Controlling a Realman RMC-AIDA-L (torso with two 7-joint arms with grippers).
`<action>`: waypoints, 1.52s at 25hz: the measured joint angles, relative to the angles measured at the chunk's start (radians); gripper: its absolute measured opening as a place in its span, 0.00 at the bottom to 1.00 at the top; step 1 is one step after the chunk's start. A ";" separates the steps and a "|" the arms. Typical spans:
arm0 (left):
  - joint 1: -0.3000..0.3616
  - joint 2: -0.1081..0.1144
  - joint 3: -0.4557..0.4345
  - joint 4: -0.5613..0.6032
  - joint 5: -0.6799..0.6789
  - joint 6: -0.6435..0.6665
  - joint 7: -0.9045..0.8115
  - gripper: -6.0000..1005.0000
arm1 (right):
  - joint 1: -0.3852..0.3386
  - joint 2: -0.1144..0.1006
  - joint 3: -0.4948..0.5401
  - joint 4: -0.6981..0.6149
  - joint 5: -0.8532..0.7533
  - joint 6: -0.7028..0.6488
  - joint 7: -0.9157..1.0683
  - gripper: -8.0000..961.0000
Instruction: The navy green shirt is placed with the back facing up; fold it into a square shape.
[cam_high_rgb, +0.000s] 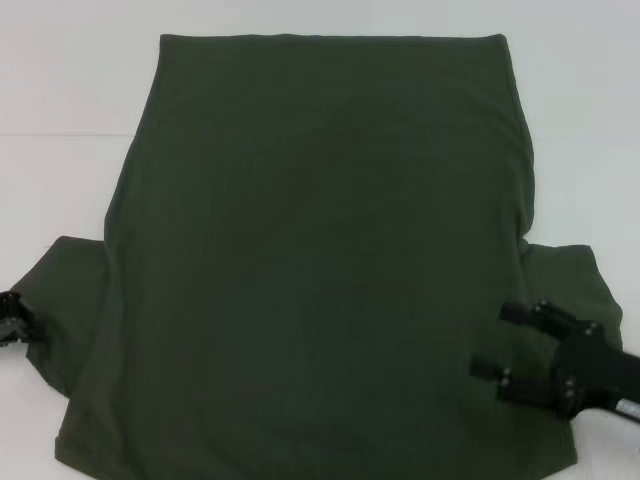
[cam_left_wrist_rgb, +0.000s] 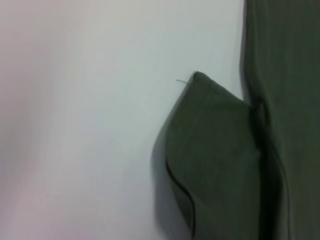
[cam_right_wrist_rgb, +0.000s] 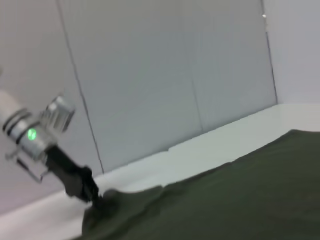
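Observation:
The navy green shirt lies spread flat on the white table, plain side up, with its hem at the far end and a sleeve sticking out on each side. My left gripper is at the tip of the left sleeve, at the picture's left edge. The right wrist view shows that left gripper down at the cloth, where the sleeve edge bunches up a little. My right gripper is open and hovers low over the shirt's right side, just inside the right sleeve.
The white table shows on both sides of the shirt and beyond its far end. A pale wall panel stands behind the table's left side.

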 joint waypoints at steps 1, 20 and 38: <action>0.002 0.000 -0.002 0.000 -0.009 0.002 0.006 0.01 | -0.002 0.000 0.000 -0.028 0.003 -0.017 0.057 0.98; 0.031 0.000 -0.016 0.003 -0.112 0.031 0.105 0.01 | -0.027 -0.173 0.001 -0.517 -0.192 -0.168 1.397 0.98; 0.042 0.000 -0.049 0.004 -0.111 0.032 0.109 0.01 | 0.035 -0.183 -0.003 -0.514 -0.273 -0.174 1.324 0.98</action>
